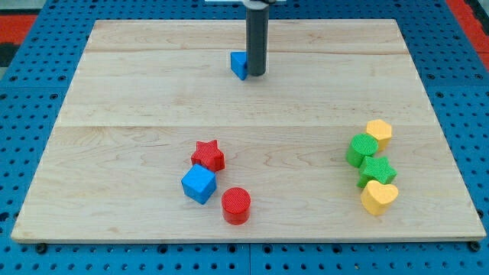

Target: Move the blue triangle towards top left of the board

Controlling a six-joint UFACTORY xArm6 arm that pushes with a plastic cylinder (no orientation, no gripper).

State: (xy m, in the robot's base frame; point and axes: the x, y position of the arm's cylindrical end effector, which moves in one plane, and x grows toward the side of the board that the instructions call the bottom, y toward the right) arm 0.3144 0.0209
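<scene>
The blue triangle (239, 64) lies near the top middle of the wooden board (137, 92), partly hidden by the rod. My tip (256, 74) stands right against the triangle's right side, touching it or nearly so. The dark rod rises straight up from there to the view's top edge.
A red star (208, 155), a blue cube (199, 184) and a red cylinder (236, 205) cluster at the bottom middle. At the right sit a yellow hexagon (379, 132), a green cylinder (361, 149), a green star (377, 170) and a yellow heart (379, 196).
</scene>
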